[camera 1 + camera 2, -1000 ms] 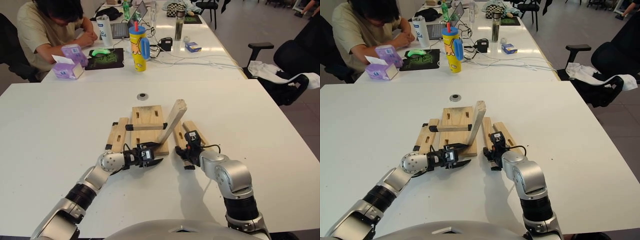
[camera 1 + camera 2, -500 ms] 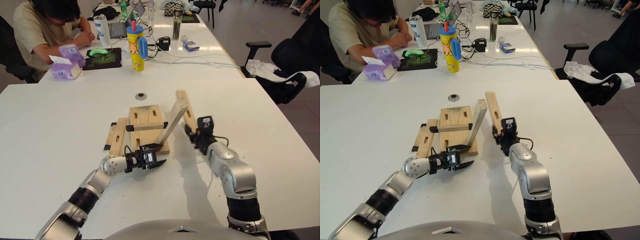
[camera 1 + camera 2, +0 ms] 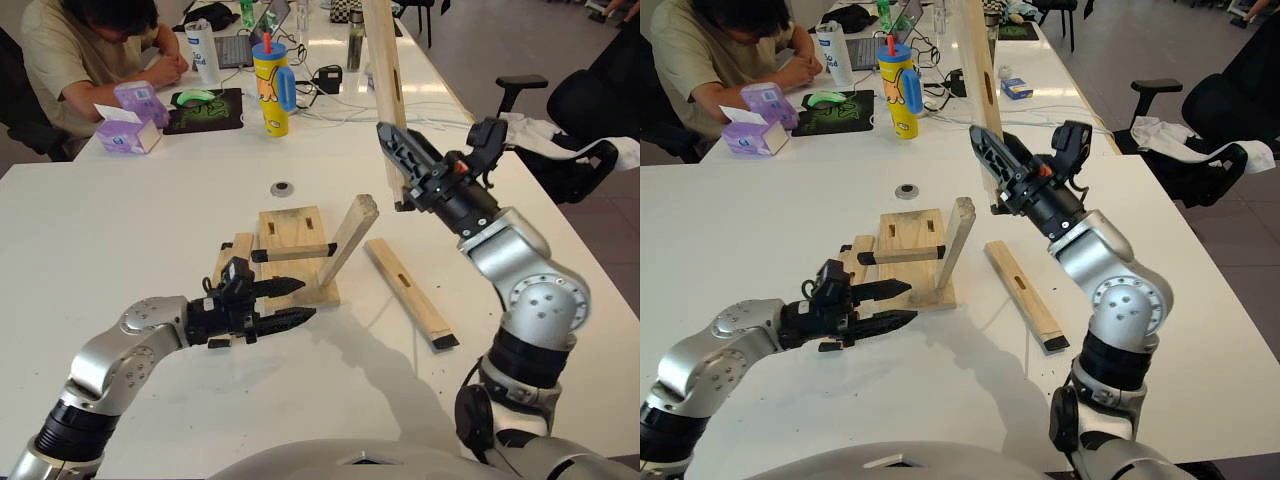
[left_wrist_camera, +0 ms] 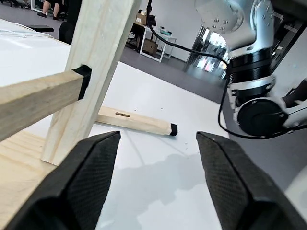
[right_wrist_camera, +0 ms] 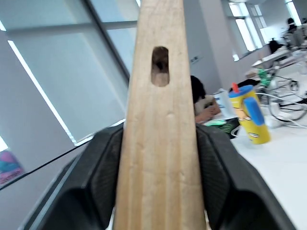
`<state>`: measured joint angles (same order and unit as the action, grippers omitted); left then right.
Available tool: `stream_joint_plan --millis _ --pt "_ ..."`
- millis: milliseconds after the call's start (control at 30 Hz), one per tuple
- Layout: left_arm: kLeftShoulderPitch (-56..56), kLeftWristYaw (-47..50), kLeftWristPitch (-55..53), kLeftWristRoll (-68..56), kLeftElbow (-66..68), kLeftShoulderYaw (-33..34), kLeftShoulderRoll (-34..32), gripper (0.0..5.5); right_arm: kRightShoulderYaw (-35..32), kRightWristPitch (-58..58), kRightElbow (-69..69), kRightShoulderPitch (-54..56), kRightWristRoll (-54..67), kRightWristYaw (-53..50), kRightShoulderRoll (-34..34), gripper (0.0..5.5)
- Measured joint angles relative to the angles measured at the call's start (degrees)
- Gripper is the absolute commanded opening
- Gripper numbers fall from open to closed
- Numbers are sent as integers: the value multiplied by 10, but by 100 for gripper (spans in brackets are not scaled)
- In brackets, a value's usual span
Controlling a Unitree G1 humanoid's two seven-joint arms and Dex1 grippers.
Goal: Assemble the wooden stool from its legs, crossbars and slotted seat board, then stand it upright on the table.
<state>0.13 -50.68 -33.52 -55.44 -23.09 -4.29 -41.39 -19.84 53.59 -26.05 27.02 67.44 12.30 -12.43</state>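
The slotted seat board [image 3: 296, 232] lies flat mid-table. A tilted leg [image 3: 345, 240] rises from it, joined to a crossbar [image 3: 292, 253] with black end caps. One leg [image 3: 232, 262] lies along the board's left side and another leg [image 3: 410, 292] lies on the table to its right. My right gripper [image 3: 405, 172] is shut on a third leg [image 3: 385, 80], holding it nearly upright high above the table; its slot [image 5: 160, 65] faces the wrist camera. My left gripper [image 3: 295, 302] is open just off the board's front edge, its fingers [image 4: 91, 177] pointing at the tilted leg's foot.
A grommet [image 3: 284, 189] sits in the tabletop behind the board. On the far table stand a yellow cup [image 3: 272, 85], tissue boxes [image 3: 125, 130], a bottle and cables, with a person seated there. An office chair [image 3: 590, 110] stands at the right.
My right gripper has lifted a leg off the table from beside the board and swung it up to near vertical. The left gripper has risen and turned by the board's front edge.
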Motion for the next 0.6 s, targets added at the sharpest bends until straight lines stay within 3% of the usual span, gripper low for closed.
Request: stream_joint_plan --millis 133,267,600 --pt "-13 11 -69 -132 0 46 -9 399 -8 43 15 9 167 26 -77 206" --pt "-74 63 -130 -309 -1 114 -23 448 23 141 20 -51 301 132 -188 206" --pt "-121 144 -163 -403 0 128 -3 457 114 156 2 -158 258 227 -229 206"
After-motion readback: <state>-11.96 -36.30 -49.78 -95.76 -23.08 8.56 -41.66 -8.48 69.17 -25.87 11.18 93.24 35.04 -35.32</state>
